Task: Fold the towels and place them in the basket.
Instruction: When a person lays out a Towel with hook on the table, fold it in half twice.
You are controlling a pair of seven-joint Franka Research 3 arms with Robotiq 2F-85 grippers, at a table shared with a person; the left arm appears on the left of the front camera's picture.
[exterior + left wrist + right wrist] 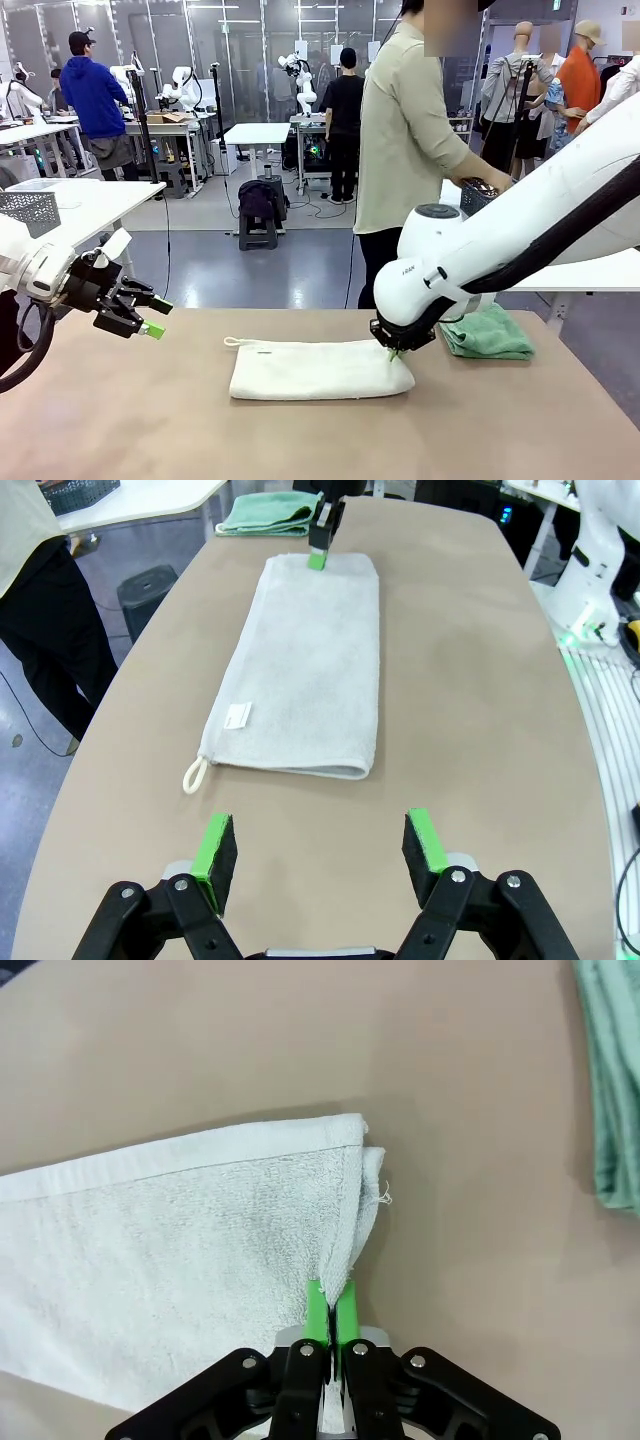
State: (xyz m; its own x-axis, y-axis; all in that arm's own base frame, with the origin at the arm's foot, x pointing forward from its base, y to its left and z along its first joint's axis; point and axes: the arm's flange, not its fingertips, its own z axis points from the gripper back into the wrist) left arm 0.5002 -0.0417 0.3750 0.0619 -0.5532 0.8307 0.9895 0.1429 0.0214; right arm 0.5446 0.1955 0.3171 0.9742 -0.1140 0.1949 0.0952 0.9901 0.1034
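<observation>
The cream towel lies folded lengthwise at the middle of the worktop, its loop end toward the robot's left, and the other towel sits folded just beyond its right end, near the far right edge. The right tool is down on the cream towel's right end, pinching the cloth there — the left tool hangs above the worktop's left side, well apart from both towels. A person stands behind the worktop's far edge, right of centre.

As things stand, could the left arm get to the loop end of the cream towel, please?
Probably yes: the left gripper is open, and bare table lies between it and the cream towel's loop.
</observation>
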